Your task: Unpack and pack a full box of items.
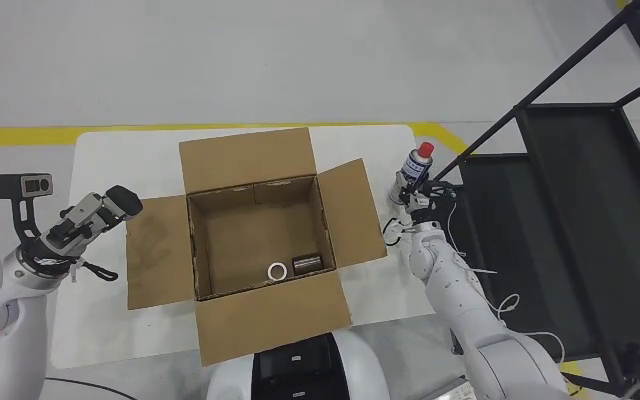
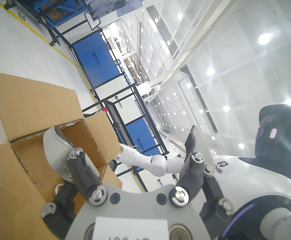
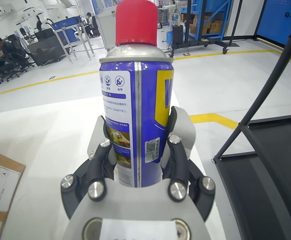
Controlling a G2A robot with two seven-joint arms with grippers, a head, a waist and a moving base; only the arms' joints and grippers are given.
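An open cardboard box (image 1: 258, 195) sits in the middle of the white table (image 1: 120, 150), flaps spread flat. On its floor lie a white ring (image 1: 276, 270) and a small dark item (image 1: 307, 263). My right gripper (image 1: 408, 196) stands off the box's right flap, shut on a blue spray can (image 3: 136, 109) with a red cap (image 3: 136, 21), held upright over the table's right side. My left gripper (image 2: 122, 145) is open and holds nothing, left of the box (image 2: 45, 106) and tilted up toward it; it also appears in the top view (image 1: 118, 205).
A black metal rack (image 1: 560, 220) stands just past the table's right edge, close to the right arm. Yellow floor tape (image 1: 60, 133) runs behind the table. Bare table surface lies left of the box and at the front right corner.
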